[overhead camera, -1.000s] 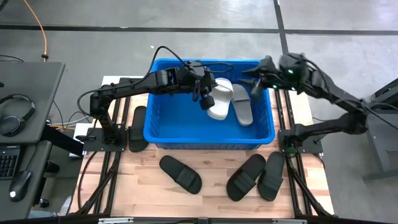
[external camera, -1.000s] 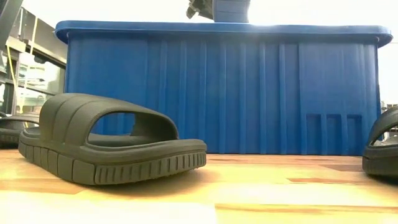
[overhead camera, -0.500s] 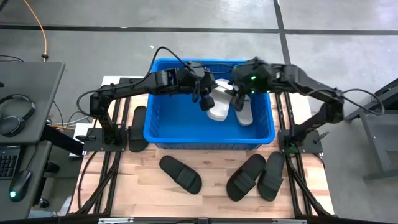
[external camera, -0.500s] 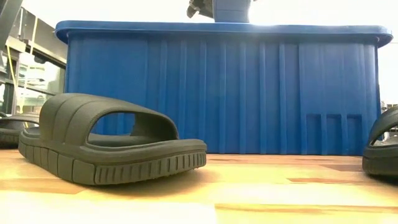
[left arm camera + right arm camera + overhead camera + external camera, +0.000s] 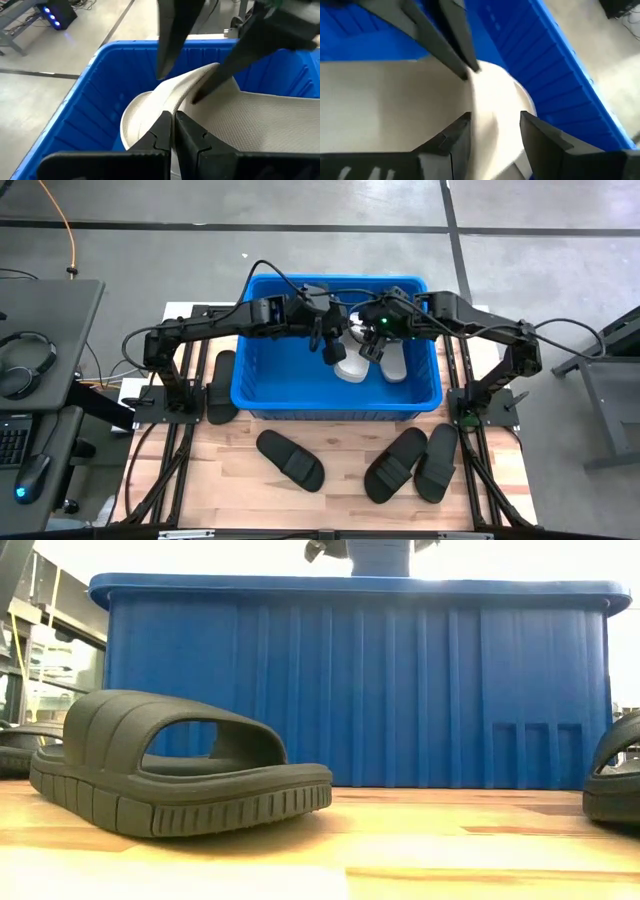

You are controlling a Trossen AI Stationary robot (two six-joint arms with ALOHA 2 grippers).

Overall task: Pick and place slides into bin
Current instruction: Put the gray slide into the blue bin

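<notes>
The blue bin (image 5: 262,380) stands mid-table. My left gripper (image 5: 335,350) is above it, shut on a light grey slide (image 5: 352,363). My right gripper (image 5: 372,348) is open right beside it, its fingers on either side of that slide's strap (image 5: 492,100). A second light grey slide (image 5: 394,364) lies on the bin floor at the right. Three black slides (image 5: 290,458) (image 5: 395,465) (image 5: 437,462) lie sole-down on the table in front of the bin. A fourth black slide (image 5: 222,385) lies to the bin's left. My left gripper pinches the light grey slide's strap at its edge (image 5: 172,107) between its two fingers (image 5: 161,131). The fingers come from above, slanting toward the bin's right. Whether the slide's sole rests on the bin floor is hidden. I cannot tell whether my right gripper's open fingers (image 5: 455,135) touch the strap.
The bin's front wall (image 5: 360,690) fills the low view, with a black slide (image 5: 170,765) close before it and others at both picture edges. The wooden table top (image 5: 340,490) runs between the black slides. A desk with headphones (image 5: 25,365) stands left of the table.
My right gripper has come from the bin's far right corner down and toward the table's left, over the bin, up to the slide that my left gripper holds. My left gripper and the slide have stayed where they were.
</notes>
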